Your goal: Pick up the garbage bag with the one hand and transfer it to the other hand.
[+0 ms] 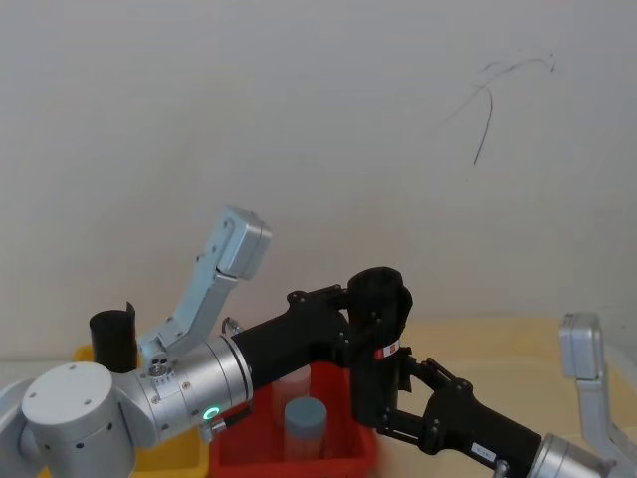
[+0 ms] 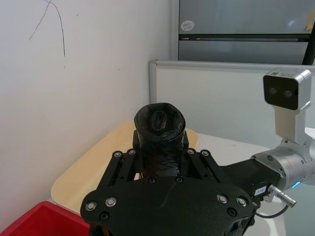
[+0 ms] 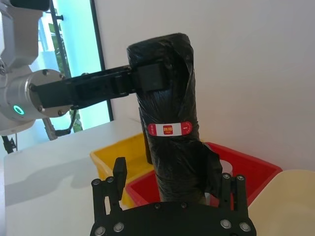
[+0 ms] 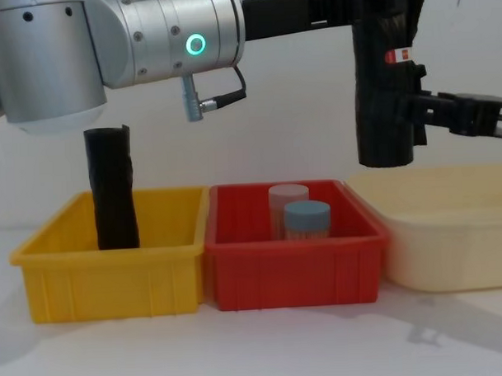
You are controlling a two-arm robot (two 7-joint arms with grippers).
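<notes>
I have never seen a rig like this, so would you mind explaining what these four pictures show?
This is a two-armed robot, and each arm ends in a gripper, a two-fingered clamp. One picture looks down from its head, and one looks across the table from its chest. The other two come from cameras on its wrists.

The left gripper, on the silver arm, is shut on the upper part of the garbage bag. That is a black roll with a red sticker, held upright in the air. The right gripper is open, with its fingers on either side of the roll's lower part.

Below stand a yellow bin holding a plain black roll, a red bin with two jars, and a cream tray.
</notes>
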